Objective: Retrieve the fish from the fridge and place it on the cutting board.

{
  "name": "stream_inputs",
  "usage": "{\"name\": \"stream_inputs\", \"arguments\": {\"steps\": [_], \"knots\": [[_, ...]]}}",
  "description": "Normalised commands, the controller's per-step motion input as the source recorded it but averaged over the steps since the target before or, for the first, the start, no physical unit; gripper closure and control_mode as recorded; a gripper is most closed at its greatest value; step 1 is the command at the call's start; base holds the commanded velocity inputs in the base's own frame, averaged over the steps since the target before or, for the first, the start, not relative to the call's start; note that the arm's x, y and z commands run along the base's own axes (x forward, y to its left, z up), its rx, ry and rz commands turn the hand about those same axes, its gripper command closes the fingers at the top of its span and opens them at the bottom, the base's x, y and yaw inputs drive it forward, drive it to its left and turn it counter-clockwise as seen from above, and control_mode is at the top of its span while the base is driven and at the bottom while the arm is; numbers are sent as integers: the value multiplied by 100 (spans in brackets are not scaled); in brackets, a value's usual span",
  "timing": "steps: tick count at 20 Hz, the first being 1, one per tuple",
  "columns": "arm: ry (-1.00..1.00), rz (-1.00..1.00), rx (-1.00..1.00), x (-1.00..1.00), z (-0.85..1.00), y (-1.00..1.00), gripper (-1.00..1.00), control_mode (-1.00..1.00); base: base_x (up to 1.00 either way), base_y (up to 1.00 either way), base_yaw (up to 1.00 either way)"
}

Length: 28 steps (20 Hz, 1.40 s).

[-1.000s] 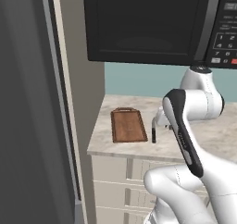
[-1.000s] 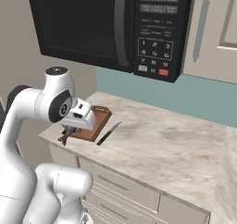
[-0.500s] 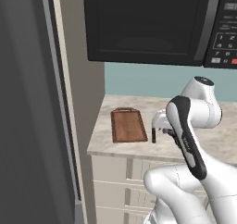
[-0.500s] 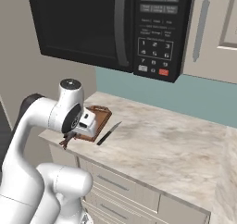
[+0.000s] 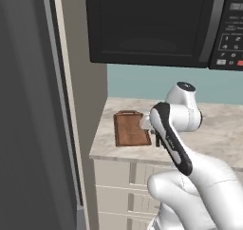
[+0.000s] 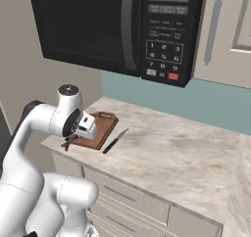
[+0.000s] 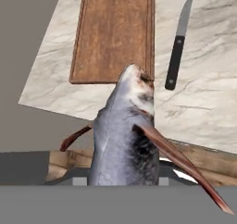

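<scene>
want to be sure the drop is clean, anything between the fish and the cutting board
Nothing visible. The gripper holds the fish near the cutting board, whose top is bare. The knife lies on the counter beside the board, apart from it.

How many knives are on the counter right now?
1. The knife lies on the counter just beside the cutting board, apart from it. None other shows.

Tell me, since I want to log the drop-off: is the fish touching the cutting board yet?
Apart. In the hand view the fish hangs from the gripper, with its head hiding part of the near edge of the cutting board beyond.
</scene>
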Motion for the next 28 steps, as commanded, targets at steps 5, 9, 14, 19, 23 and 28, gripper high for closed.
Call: {"name": "stream_inputs", "arguments": {"steps": [5,9,14,19,23,28], "knots": [[0,0,-1,79,-3,1,100,-100,0,0,0],[1,-1,-6,78,-23,4,100,-100,0,0,0],[0,0,-8,55,-47,10,100,-100,0,0,0],[-1,0,-8,61,-39,4,100,-100,0,0,0],[0,0,-7,68,-26,0,100,-100,0,0,0],[0,-1,-5,53,-30,0,100,-100,0,0,0]]}}
